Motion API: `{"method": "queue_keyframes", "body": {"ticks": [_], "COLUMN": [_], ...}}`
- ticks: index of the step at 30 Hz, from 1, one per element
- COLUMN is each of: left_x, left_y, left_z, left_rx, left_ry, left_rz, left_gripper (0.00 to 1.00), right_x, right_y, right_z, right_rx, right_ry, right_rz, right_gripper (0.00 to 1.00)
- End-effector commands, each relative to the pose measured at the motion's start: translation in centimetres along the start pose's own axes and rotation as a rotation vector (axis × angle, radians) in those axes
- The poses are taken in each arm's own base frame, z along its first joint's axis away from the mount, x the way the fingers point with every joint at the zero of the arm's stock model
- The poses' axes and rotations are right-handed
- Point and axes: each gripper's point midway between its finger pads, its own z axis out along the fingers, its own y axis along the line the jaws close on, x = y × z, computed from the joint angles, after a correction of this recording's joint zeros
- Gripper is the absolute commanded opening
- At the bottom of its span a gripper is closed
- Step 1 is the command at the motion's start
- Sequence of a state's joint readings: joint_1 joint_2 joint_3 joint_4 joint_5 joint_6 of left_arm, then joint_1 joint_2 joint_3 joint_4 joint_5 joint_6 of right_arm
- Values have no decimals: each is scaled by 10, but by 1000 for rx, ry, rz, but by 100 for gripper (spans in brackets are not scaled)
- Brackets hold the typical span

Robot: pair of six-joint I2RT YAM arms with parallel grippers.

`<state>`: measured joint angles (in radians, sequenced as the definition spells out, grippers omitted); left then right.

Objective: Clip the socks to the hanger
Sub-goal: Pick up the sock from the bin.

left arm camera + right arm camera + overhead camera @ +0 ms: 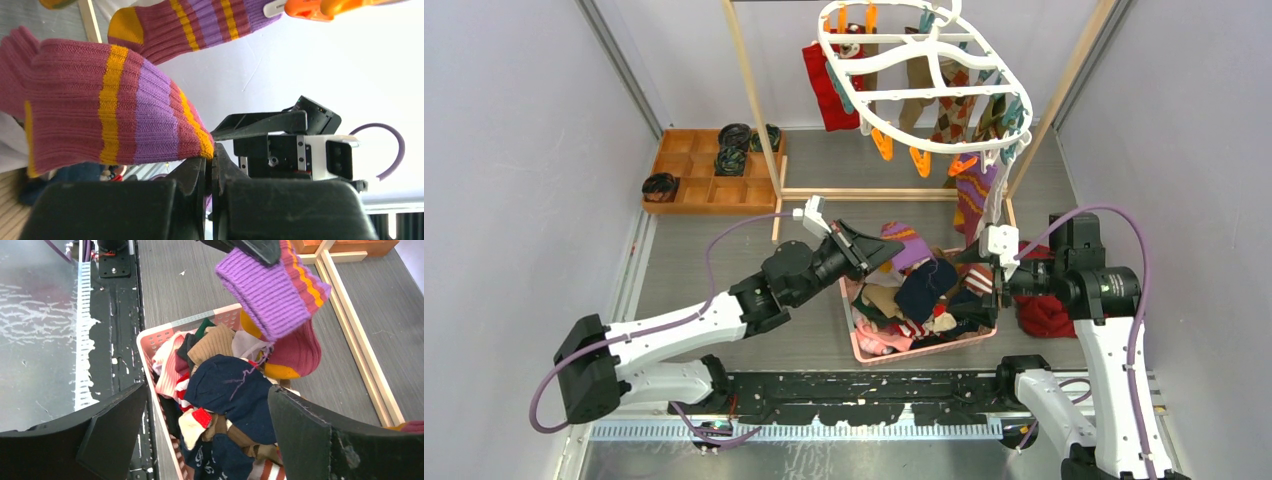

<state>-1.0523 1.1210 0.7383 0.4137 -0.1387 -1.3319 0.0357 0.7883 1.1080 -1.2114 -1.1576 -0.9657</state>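
Striped sock (115,110) is hanging pinched in my left pincer (209,162) above the pink basket (924,348), held clear for clipping to the far hanger (904,95); my right pincer (207,425) is gaping wide, empty.

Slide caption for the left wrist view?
Left gripper shut on a maroon, yellow and purple striped sock; a matching sock hangs above.

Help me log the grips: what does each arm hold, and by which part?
The left gripper pinches the striped sock at its edge beside a yellow stripe, above the basket. The right gripper is open, holding nothing.
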Motion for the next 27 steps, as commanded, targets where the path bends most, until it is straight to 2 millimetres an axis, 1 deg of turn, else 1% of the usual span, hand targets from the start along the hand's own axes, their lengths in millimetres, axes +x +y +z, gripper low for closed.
{"method": "queue_keyframes", "body": {"ticks": [1, 5, 9, 17, 22, 25, 27], "left_x": [-3, 6, 13, 21, 27, 32, 33], "left_y": [-4, -13, -19, -24, -23, -27, -28], "left_z": [18, 35, 47, 57, 65, 68, 69], "left_rx": [-46, -12, 14, 47, 51, 70, 77], "left_ry": [-11, 35, 66, 106, 133, 160, 166], "left_rz": [-141, -196, -239, -296, -336, -352, -359], "left_gripper": [0, 0, 0, 0, 1, 0, 0], "right_x": [-12, -13, -13, -1, 2, 4, 4], "right_y": [-6, -18, -23, -32, -40, -45, -47], "right_z": [1, 1, 0, 2, 3, 3, 3], "right_rx": [-20, 8, 26, 51, 73, 90, 98], "right_ry": [-29, -11, 4, 55, 77, 91, 95], "right_rz": [-136, -165, -187, -223, -248, -258, -261], "right_gripper": [97, 96, 94, 84, 79, 72, 62]}}
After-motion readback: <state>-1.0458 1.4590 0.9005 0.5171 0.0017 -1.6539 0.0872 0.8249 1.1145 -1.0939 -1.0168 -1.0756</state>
